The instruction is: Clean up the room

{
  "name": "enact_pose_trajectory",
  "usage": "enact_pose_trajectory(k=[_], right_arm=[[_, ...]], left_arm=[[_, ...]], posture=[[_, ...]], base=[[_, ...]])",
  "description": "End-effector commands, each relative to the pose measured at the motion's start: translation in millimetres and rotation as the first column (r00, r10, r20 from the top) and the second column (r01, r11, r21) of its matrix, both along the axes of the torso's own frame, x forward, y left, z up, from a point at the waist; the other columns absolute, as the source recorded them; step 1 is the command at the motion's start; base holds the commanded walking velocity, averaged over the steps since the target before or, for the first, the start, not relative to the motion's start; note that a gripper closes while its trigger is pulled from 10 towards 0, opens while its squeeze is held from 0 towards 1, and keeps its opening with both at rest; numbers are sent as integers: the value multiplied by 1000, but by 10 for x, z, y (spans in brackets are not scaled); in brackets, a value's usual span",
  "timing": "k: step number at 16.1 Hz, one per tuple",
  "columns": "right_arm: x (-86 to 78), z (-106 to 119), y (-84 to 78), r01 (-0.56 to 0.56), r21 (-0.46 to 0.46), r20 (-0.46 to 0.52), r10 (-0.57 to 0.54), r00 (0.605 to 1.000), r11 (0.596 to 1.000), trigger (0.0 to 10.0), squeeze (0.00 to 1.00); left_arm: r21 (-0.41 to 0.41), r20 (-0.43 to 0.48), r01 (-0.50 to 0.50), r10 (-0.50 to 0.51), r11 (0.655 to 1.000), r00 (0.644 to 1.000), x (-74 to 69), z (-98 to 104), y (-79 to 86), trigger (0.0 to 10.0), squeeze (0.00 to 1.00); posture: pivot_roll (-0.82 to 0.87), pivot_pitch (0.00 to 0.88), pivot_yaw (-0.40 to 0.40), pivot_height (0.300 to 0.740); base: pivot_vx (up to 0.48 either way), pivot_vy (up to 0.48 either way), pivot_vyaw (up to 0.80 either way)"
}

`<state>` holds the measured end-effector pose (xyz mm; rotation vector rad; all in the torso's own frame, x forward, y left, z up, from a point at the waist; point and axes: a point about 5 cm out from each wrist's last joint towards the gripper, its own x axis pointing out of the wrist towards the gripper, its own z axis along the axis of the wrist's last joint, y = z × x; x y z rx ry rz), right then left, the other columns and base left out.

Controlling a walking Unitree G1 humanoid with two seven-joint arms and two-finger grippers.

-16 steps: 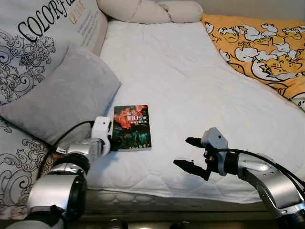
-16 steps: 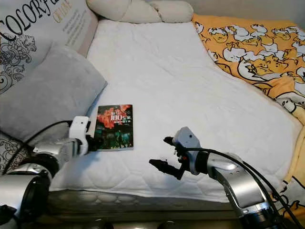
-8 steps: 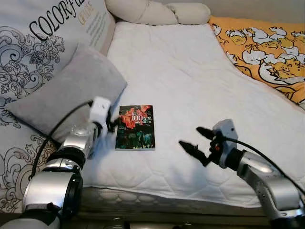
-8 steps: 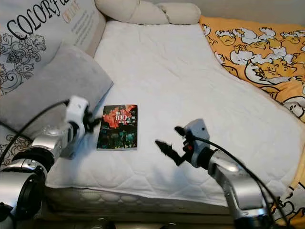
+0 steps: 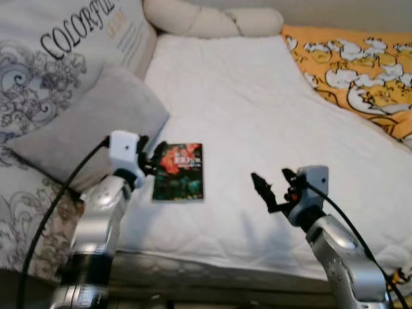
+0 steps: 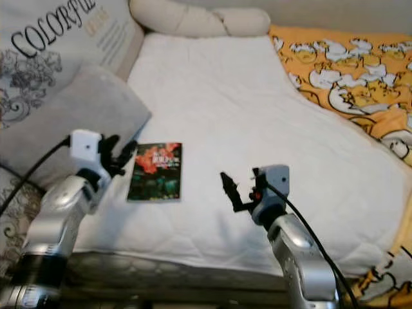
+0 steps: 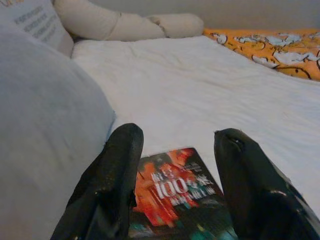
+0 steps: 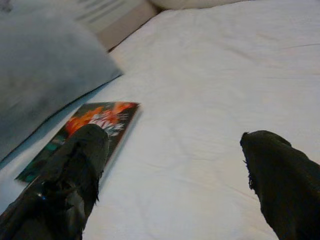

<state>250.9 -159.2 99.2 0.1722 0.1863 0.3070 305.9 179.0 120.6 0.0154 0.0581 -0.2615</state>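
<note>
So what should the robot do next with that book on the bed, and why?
Probably ease the left gripper forward and down onto the book. Its fingers are open and hover well above the bed at the book's left edge, by the grey pillow, and nothing is held yet. The right gripper is open too, but farther away.

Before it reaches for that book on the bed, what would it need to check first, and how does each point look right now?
1. Book lies flat on the white mattress: ok.
2. Left gripper open, aimed at the book: ok.
3. Left fingers around the book: not ok, short of it.
4. Grey pillow apart from the book: ok, but close.
5. Right gripper open, off to the side: ok.
6. Book thin enough to pinch: cannot tell.
</note>
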Motion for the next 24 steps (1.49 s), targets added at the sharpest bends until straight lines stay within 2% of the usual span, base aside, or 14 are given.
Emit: enact_pose_trajectory(k=[1,2,3,4,5,8,9,10,13,14,17,19,22,24], right_arm=[[-16,27,-90,85,35,21,-86,996,996,10000,0],[22,53,-150,167,-2,73,-166,983,986,10000,0],[41,42,-202,235,-38,73,-232,970,971,10000,0],[55,21,-208,234,-23,48,-233,971,972,10000,0],[86,14,-199,221,-23,46,-219,975,975,10000,0],[229,15,-151,214,-52,68,-210,975,975,10000,0],[262,-9,-175,240,-147,73,-232,970,959,10000,0],[259,-53,-245,267,-275,77,-256,964,924,10000,0],[221,-54,-313,316,-128,62,-311,948,940,10000,0],[220,-63,-302,307,-120,50,-303,952,944,10000,0],[182,-124,-292,351,-159,46,-348,936,923,10000,0],[166,-160,-274,347,-164,32,-346,938,923,10000,0],[187,-177,-266,347,-173,24,-348,937,922,10000,0],[206,-174,-215,319,-162,24,-320,947,934,10000,0]], left_arm=[[3,-17,-41,41,999,999,-88,-12,37,10000,345],[27,-40,-83,84,996,996,-169,-82,116,10000,345],[66,-54,-97,101,993,993,-246,-120,145,10000,345],[89,-58,-132,137,987,989,-301,-134,163,10000,345],[75,-58,-182,187,980,981,-331,-131,185,10000,345],[82,-71,-301,307,950,949,-418,-154,315,10000,349],[96,-84,-341,349,935,933,-471,-188,397,10000,353],[111,-94,-345,355,932,930,-502,-218,421,10000,345],[149,-91,-335,351,930,932,-520,-208,389,10000,349],[123,-97,-334,346,935,933,-504,-197,376,10000,349],[133,-99,-326,340,936,935,-459,-206,380,10000,345],[150,-82,-313,328,938,941,-403,-174,359,10000,345],[119,-83,-307,318,944,944,-392,-161,334,10000,278],[147,-71,-284,297,947,952,-391,-155,310,10000,278]], posture=[[-27,0,33,740],[-23,0,29,740],[-17,0,18,740],[-1,0,-1,740],[17,0,-27,740],[58,0,-86,740],[54,0,-87,740],[48,0,-84,740],[44,0,-77,740],[40,0,-70,740],[25,0,-43,740],[27,0,-40,740],[30,0,-44,740],[36,0,-49,740]], base=[[0,-446,0],[0,-442,0],[0,-446,0],[0,-446,0],[0,-454,0],[0,-446,0],[0,-446,0],[0,-450,0],[0,-450,0],[0,-450,0],[0,-450,0],[0,-405,0],[0,0,0],[0,0,0]])
